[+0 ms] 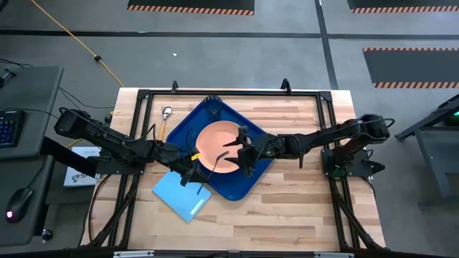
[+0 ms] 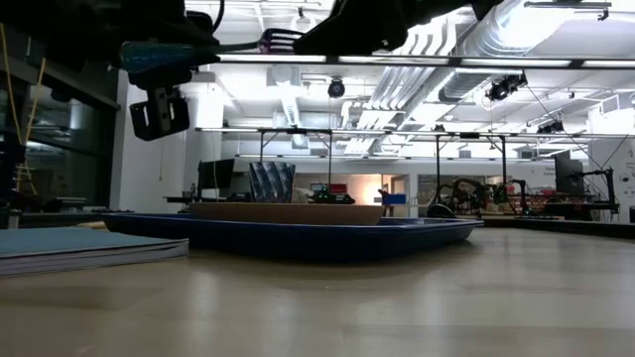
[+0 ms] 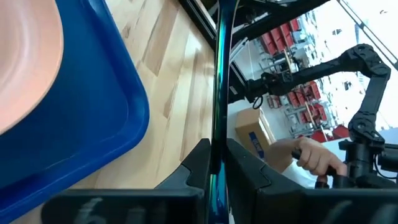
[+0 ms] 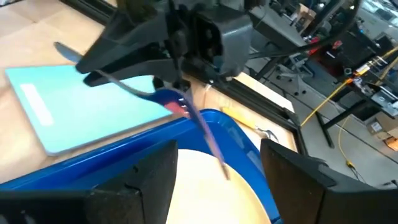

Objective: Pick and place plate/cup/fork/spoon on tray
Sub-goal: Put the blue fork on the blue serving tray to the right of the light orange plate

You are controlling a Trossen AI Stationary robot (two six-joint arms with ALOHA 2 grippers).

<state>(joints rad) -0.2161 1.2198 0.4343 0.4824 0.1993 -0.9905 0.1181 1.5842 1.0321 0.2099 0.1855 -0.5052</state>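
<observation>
The dark blue tray lies mid-table with the salmon-pink plate on it. The dark cup stands in the tray's far corner. The spoon, with an orange handle, lies on the table left of the tray. My left gripper hovers over the tray's near-left rim, shut on the fork, which has a teal handle. My right gripper is open and empty above the plate's right side; its fingers stand wide apart in the right wrist view. My left gripper pinches the fork's slim teal handle between its two fingers. In the right wrist view the fork sticks out on both sides of the fingers. It is lifted clear, pointing about level over the tray's rim toward the plate.
A light-blue flat rectangle lies on the table at the tray's near-left side, under my left arm. A black frame runs round the table's edges. A person's hand shows beyond the table in the left wrist view.
</observation>
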